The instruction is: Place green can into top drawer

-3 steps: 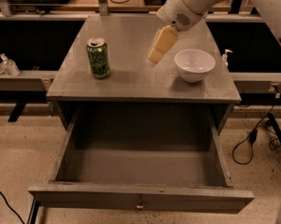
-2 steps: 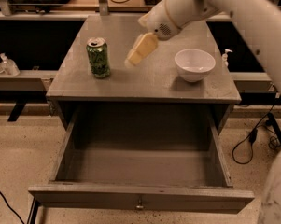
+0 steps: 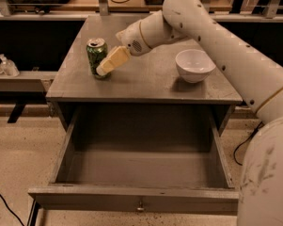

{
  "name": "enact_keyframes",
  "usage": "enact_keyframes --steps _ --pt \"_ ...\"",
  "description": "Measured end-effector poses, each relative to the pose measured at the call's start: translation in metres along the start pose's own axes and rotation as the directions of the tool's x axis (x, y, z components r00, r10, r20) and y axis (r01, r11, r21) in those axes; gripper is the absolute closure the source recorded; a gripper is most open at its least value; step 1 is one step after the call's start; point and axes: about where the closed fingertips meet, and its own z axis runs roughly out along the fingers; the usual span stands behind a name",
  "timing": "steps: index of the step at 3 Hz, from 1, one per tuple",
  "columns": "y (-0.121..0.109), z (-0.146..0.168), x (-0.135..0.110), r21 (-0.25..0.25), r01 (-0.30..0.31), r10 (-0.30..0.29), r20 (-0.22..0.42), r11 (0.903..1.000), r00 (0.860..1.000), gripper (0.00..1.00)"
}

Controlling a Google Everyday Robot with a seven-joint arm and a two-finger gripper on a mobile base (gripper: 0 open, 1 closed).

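The green can (image 3: 95,55) stands upright on the left part of the grey cabinet top (image 3: 145,79). My gripper (image 3: 108,64) reaches in from the right on the white arm, its pale fingers right against the can's right side, low in front of it. The top drawer (image 3: 141,173) is pulled fully open below the cabinet top; its grey inside holds nothing, and its front panel carries a small metal knob (image 3: 140,205).
A white bowl (image 3: 194,65) sits on the right part of the cabinet top. My white arm (image 3: 225,46) crosses above it from the right. A shelf with small bottles (image 3: 2,66) is at the far left. Cables lie on the floor.
My gripper has swung left across the cabinet top, from beside the bowl to the green can. The can, the bowl and the drawer have not moved.
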Motion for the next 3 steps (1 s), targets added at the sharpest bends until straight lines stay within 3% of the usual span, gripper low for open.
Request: enact_keyframes --steps 1,2,3 --pt "0.0062 0.0297 -0.0139 -0.055 -0.016 0.020 0.069 0.9984 0.997 0.00" --pt "0.0080 0.0342 -0.0150 -0.064 -0.017 0.022 0.074 0.9978 0.997 0.16" --pt "0.0095 0.0372 -0.0152 -0.069 -0.017 0.022 0.074 0.9975 0.997 0.39"
